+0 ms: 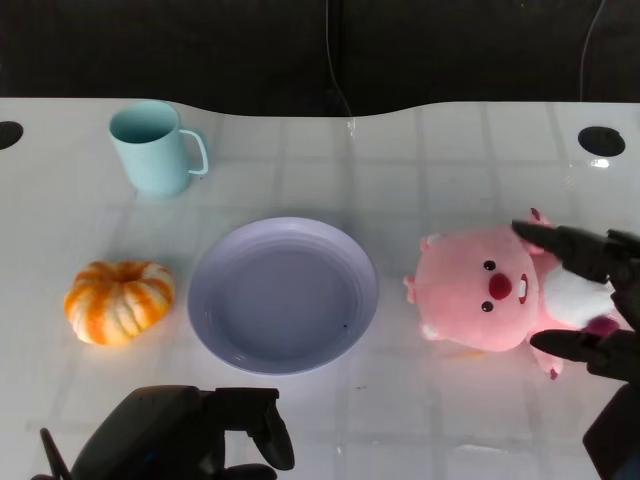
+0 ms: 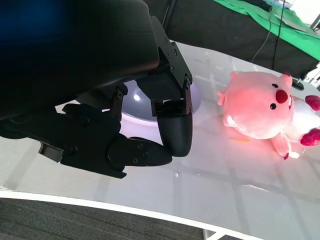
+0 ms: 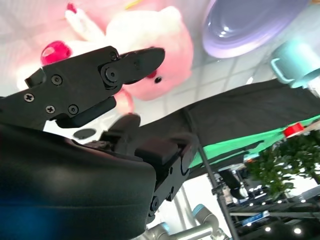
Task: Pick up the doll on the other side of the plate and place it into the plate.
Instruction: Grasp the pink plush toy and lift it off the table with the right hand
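The pink plush doll lies on its back on the white table, to the right of the lavender plate, which has nothing in it. My right hand reaches in from the right with its fingers apart, one set above the doll's white belly and one below it, straddling the body without a visible grip. The right wrist view shows those fingers spread in front of the doll, with the plate beyond. My left hand sits near the table's front edge below the plate, its fingers curled in on nothing.
A teal mug stands at the back left. An orange and white pumpkin sits left of the plate. A black round hole marks the table's far right corner, and dark cloth hangs behind the far edge.
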